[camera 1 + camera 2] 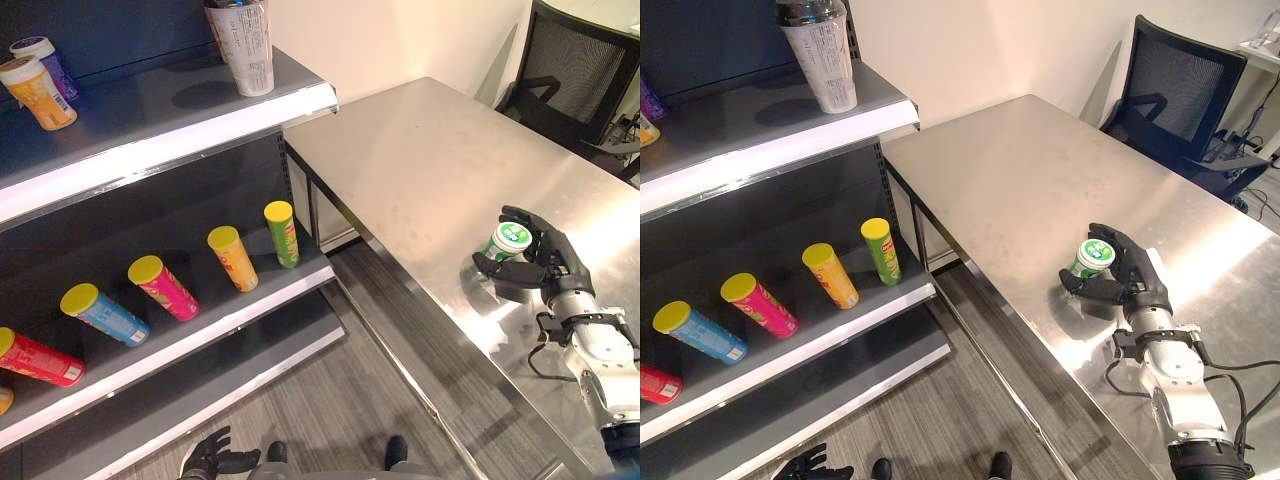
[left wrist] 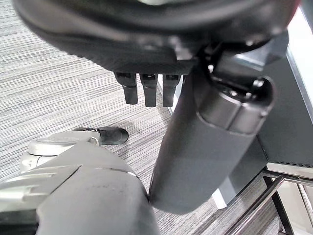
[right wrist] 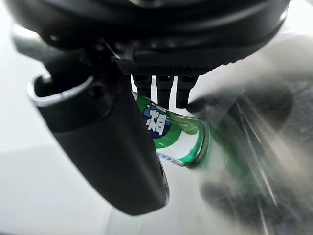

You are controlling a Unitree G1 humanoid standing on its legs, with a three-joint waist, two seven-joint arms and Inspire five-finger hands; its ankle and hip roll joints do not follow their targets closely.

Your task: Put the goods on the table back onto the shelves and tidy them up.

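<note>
Right robot hand [image 1: 545,262] curled round green-lidded cup [image 1: 507,243] on table [image 1: 420,160], near its front edge. Left robot hand [image 1: 212,455] low over floor, fingers relaxed. 6 tubes [image 1: 235,258] stand on middle shelf [image 1: 200,330].

Steel table [image 1: 420,160] bore green-lidded tub [image 1: 508,241]. Top shelf [image 1: 150,110] held white cup [image 1: 244,45], two bottles [image 1: 38,82]; middle shelf [image 1: 190,330] carried upright canisters [image 1: 160,287].
</note>
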